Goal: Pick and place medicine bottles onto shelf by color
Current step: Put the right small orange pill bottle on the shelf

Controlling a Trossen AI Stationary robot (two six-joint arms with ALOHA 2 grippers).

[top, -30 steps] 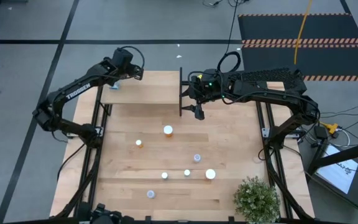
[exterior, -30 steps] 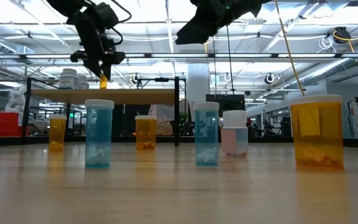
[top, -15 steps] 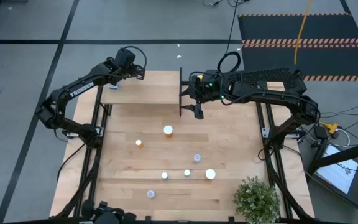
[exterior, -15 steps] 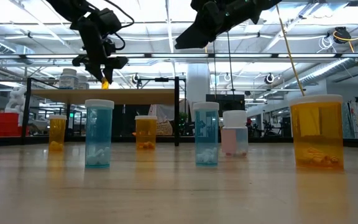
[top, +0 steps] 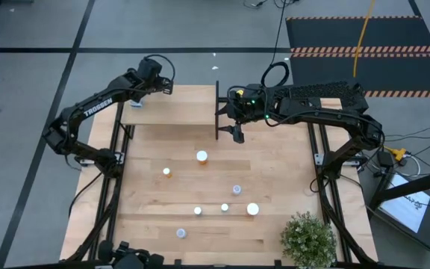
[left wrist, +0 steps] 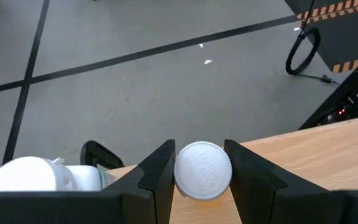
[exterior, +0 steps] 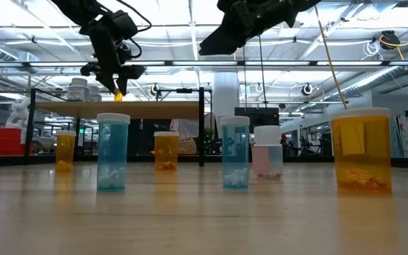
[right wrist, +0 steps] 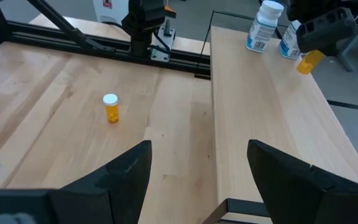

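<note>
My left gripper [exterior: 116, 73] hangs over the far left part of the shelf [top: 174, 112], shut on a small orange medicine bottle [right wrist: 309, 61] with a white cap [left wrist: 202, 171]. Two white bottles [right wrist: 263, 25] stand on the shelf's left end. My right gripper [top: 237, 134] hovers open and holding nothing above the table, beside the shelf's black end panel [top: 216, 112]. Several more bottles stand on the tabletop: an orange one [top: 201, 157], a smaller orange one [top: 167, 172] and a bluish one [top: 237, 190] among them. My left gripper pinches the orange bottle at its white-capped top [left wrist: 202, 171] between its two fingers [left wrist: 160, 177], which slant down toward the table's far side. The orange body [exterior: 118, 92] hangs tilted below the fingers, clear of the shelf board.
A green potted plant [top: 308, 239] stands at the table's near right corner. Most of the shelf board to the right of the white bottles is bare wood [right wrist: 260, 112]. Bottles on the tabletop [top: 225, 208] cluster in the middle and near part.
</note>
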